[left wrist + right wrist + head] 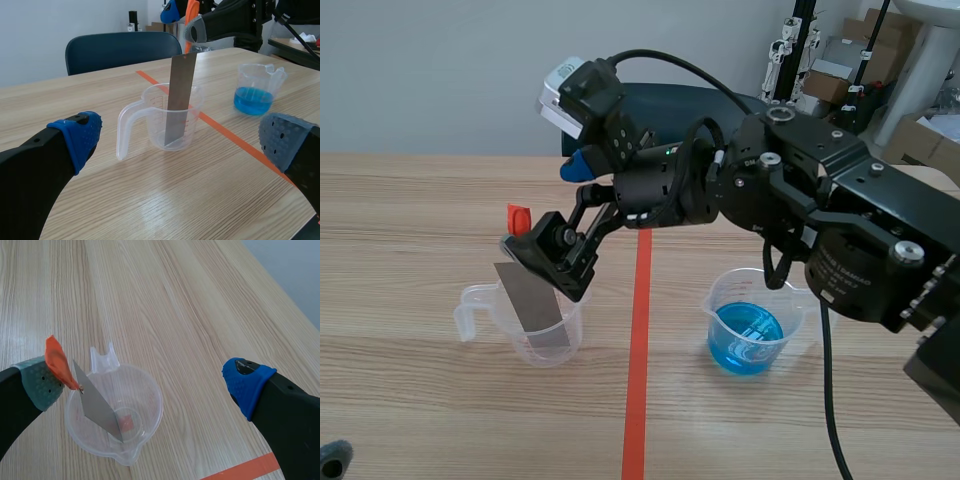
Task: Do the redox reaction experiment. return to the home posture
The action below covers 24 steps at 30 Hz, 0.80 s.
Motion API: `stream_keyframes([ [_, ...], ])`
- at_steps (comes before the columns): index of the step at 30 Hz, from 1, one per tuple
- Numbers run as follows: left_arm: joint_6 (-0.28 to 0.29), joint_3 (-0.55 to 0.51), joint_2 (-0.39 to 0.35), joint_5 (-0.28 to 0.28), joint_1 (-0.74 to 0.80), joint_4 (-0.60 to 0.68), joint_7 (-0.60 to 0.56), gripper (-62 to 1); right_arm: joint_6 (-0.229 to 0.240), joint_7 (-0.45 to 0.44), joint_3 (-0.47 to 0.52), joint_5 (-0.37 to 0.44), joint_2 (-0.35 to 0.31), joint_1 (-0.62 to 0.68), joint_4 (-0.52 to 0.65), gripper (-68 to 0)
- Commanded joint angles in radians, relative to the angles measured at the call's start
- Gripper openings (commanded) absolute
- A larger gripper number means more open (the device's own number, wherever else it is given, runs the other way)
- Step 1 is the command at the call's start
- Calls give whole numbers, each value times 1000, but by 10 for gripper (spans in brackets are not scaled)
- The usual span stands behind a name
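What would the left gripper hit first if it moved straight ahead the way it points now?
Probably the clear cup, handle first; it stands straight ahead of the left gripper, holding a metal strip. Depth is unclear.

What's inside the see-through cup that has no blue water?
A grey metal strip leans inside the clear cup, its top poking above the rim. I see no liquid. The strip covers part of the cup's bottom, so that bit is hidden.
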<state>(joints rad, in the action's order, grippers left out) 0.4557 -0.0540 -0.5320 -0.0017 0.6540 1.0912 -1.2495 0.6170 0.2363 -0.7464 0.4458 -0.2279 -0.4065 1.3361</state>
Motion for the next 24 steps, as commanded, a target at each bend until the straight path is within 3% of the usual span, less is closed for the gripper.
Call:
stream_keyframes([
  [1, 3, -5, 2, -11, 11, 27, -17, 14, 0, -14, 6, 38, -11, -26, 50, 4],
  [5, 3, -5, -19, -19, 21, 75, -17, 14, 0, -9, 6, 83, -34, -26, 109, 4],
  [9, 3, -13, -62, -87, 81, 201, -5, 14, 0, 0, 6, 138, -64, -26, 170, 4],
  [14, -2, -48, -88, -119, 186, 410, 120, 14, 0, 13, 6, 213, -122, -26, 255, 4],
  [20, -58, -54, -124, -119, 256, 612, 238, 14, -2, 16, 6, 289, -216, -26, 357, 4],
  [24, -96, -54, -149, -150, 273, 690, 286, 14, -21, 16, 8, 338, -299, -26, 419, 4],
])
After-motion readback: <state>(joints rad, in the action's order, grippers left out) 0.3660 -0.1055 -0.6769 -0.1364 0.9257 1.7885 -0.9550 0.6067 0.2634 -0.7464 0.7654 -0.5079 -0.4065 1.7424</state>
